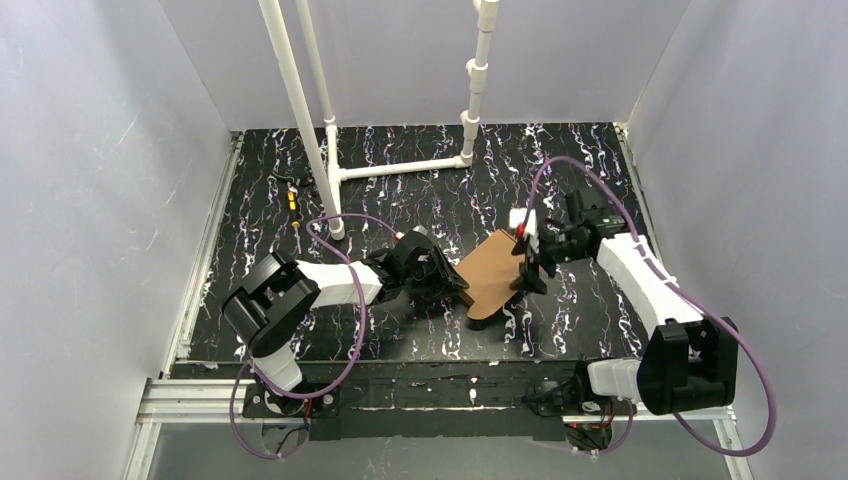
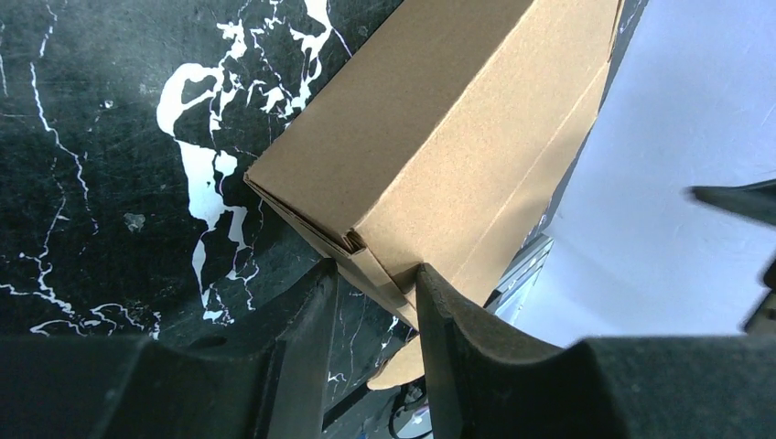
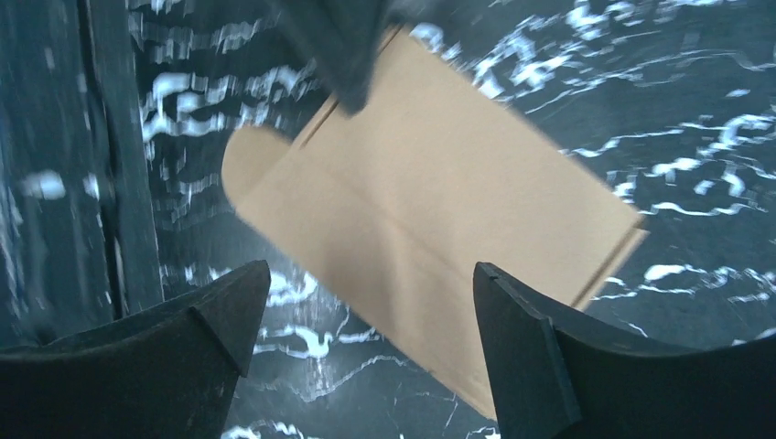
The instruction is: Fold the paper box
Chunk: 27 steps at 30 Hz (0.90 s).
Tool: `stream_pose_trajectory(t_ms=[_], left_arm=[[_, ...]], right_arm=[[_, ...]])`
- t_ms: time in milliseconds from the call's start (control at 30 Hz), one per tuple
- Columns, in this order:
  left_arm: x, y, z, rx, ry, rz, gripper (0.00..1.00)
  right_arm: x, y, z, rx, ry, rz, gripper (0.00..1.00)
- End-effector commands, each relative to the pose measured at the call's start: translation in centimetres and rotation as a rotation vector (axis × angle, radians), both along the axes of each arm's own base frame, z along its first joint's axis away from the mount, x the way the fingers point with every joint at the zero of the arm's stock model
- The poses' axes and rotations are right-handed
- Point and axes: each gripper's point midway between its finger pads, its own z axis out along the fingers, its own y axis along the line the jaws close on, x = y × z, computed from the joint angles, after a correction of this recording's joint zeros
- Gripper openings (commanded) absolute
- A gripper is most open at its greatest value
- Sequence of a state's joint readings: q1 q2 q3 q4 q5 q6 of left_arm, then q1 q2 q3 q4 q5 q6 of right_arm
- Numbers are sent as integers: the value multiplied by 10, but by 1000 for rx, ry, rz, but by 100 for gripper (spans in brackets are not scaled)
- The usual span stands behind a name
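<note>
The paper box [image 1: 493, 268] is a brown cardboard carton, not yet folded shut, lying tilted on the black marbled table [image 1: 420, 200] between the two arms. My left gripper [image 1: 452, 288] is shut on the box's near left corner. In the left wrist view that corner of the paper box [image 2: 430, 137] sits between the fingers [image 2: 448, 320] of the left gripper [image 2: 373, 279]. A rounded tab pokes out below it. My right gripper [image 1: 527, 272] hovers open over the box's right side. The right wrist view shows the right gripper [image 3: 366, 288] wide apart above the paper box [image 3: 430, 201], touching nothing.
A white pipe frame [image 1: 330, 170] stands at the back left and centre. Small orange bits [image 1: 292, 200] lie near its post. Pale walls close in the table on three sides. A metal rail [image 1: 400, 395] runs along the near edge.
</note>
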State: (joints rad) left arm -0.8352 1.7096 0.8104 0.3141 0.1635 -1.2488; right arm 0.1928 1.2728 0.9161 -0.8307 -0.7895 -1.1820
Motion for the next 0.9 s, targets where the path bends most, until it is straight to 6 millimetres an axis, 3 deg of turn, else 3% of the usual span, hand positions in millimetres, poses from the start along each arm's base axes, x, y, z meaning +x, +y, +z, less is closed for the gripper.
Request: stream_pose_trajectory(t_ms=[0, 133, 233, 300, 367, 400, 700, 867], left_arm=[[6, 14, -23, 110, 10, 53, 34], [14, 8, -21, 91, 18, 96, 34], [19, 8, -18, 82, 10, 128, 34], [22, 8, -16, 76, 6, 143, 34], [23, 6, -17, 70, 9, 146, 34], [23, 5, -17, 66, 12, 145, 34], [23, -8, -16, 37, 25, 124, 34], [21, -17, -12, 21, 24, 105, 34]], right_arm=[[23, 2, 49, 293, 244, -300, 87], [41, -38, 40, 534, 508, -600, 76], [57, -64, 28, 600, 570, -839, 77], [64, -73, 15, 612, 596, -983, 85], [65, -74, 9, 648, 608, -1037, 97], [63, -72, 7, 679, 629, -1049, 98], [59, -70, -46, 743, 882, -1216, 98], [63, -56, -60, 759, 965, -1197, 93]])
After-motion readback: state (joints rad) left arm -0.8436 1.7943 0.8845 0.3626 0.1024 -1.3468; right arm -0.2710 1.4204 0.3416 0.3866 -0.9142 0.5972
